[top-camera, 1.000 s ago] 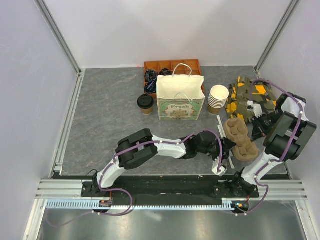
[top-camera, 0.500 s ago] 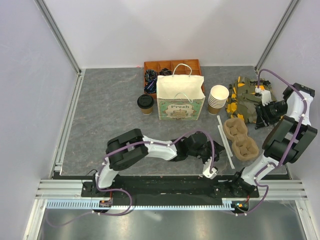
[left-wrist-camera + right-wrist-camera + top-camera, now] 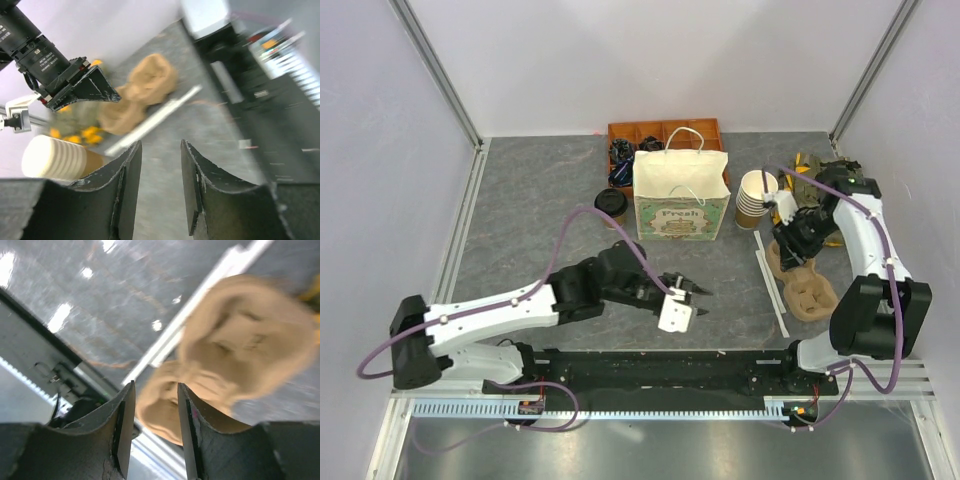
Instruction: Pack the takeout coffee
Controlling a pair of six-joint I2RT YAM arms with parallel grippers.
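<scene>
The takeout coffee point(image 3: 611, 205), a tan cup with a black lid, stands left of the cream paper bag point(image 3: 682, 205). My left gripper point(image 3: 694, 292) is open and empty, high over the table in front of the bag, well away from the coffee. In the left wrist view its jaws point(image 3: 160, 145) stand apart with bare table between them. My right gripper point(image 3: 789, 245) is open over the far end of the brown pulp cup tray point(image 3: 805, 285). The right wrist view shows its open jaws point(image 3: 156, 385) above the tray point(image 3: 240, 350). The coffee shows in neither wrist view.
A stack of lidless cream cups point(image 3: 756, 197) stands right of the bag. A wooden compartment box point(image 3: 660, 135) sits behind the bag. A pile of yellow and olive sleeves point(image 3: 820, 195) lies at the right. White sticks point(image 3: 770, 285) lie beside the tray.
My left arm has swung left, and its gripper has drawn back from the tray to the middle front. My right arm has swung in from the right edge over the tray.
</scene>
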